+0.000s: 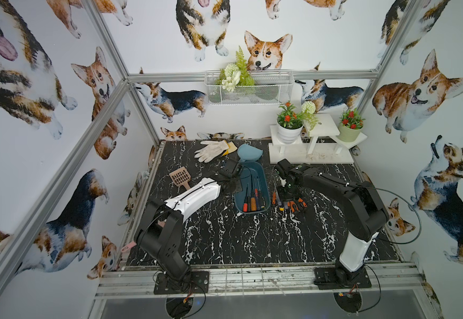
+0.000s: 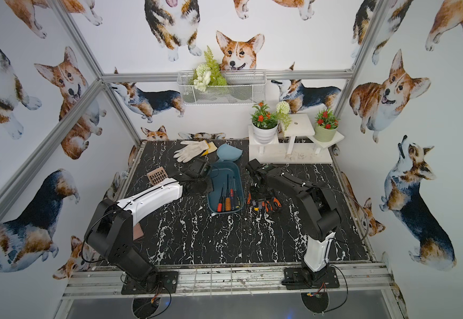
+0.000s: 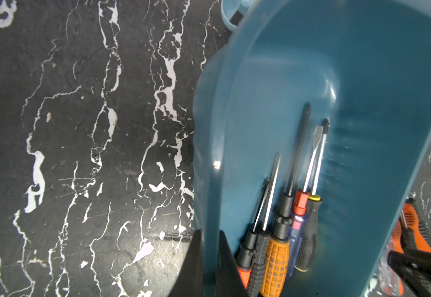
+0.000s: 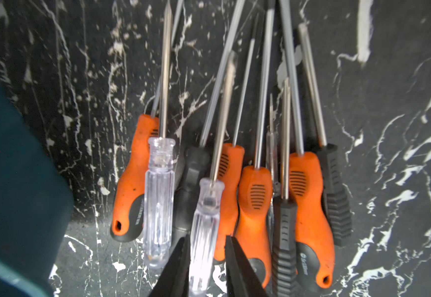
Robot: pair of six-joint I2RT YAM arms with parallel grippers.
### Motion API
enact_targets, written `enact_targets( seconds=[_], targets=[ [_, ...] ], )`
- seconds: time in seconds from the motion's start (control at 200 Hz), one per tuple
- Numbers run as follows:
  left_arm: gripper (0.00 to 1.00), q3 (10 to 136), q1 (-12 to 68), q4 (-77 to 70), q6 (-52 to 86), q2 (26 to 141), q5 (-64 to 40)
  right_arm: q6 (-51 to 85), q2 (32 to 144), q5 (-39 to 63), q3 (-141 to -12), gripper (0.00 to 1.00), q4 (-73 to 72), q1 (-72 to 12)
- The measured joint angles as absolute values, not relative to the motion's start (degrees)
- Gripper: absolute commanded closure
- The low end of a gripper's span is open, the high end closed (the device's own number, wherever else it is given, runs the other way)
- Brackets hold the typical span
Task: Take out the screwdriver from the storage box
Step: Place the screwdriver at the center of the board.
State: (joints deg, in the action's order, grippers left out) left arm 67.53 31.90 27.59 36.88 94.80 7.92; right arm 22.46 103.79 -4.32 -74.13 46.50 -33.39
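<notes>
Black marble table (image 1: 238,243) inside a framed cell; a metal rail (image 1: 252,272) runs along the near edge, with both arm bases bolted to it.

The storage box (image 1: 253,169) sits mid-table with its long axis running near to far; its far end is just beside a light blue dustpan (image 1: 248,153) — contact cannot be told. The boxed screwdrivers (image 3: 286,218), five of them, lie bunched at the near end, handles near and shafts pointing far; only the far end of the box floor is bare.

Left gripper (image 3: 210,232): clamped on the box's left wall, which is pinched between its jaws, one outside the box and one inside.

Right of the box, across a narrow strip of marble, a pile of screwdrivers (image 4: 255,192) lies on the table; handles near, orange and black, with two clear ones on top. Right gripper (image 4: 206,239): low over the pile; its jaws stand a little apart, closely flanking the grip of the clear-handled screwdriver (image 4: 205,210) — whether they press it cannot be told.

Room: a broad stretch of bare marble runs from the box and pile to the near rail; at far left lie a white glove (image 1: 211,149) and a brown scoop (image 1: 180,176); the far right corner is taken by a white plant stand (image 1: 307,157), close behind the right arm's wrist.
</notes>
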Motion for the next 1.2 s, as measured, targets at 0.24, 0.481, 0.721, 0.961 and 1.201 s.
enact_targets(
  seconds=[0.24,0.481,0.721,0.961,1.201],
  targets=[
    [1.00,68.23,31.88,27.22,37.06,97.23,7.60,22.48,104.25,-4.43,-74.28,0.57,46.17,-33.39],
    [1.00,68.27,31.90,27.11,37.04,97.54,7.42,22.52,102.94,-4.45,-74.26,0.46,45.56,-33.39],
    [1.00,68.14,31.90,27.09,37.06,97.23,7.44,22.85,99.00,-4.38,-74.26,0.43,44.01,-33.50],
    [1.00,68.05,31.90,27.09,37.04,96.77,7.42,23.51,95.26,-2.76,-73.54,0.38,42.50,-33.52],
    [1.00,67.83,31.90,26.94,37.04,96.73,7.49,23.88,91.22,0.93,-72.16,0.38,39.64,-34.68]
  ],
)
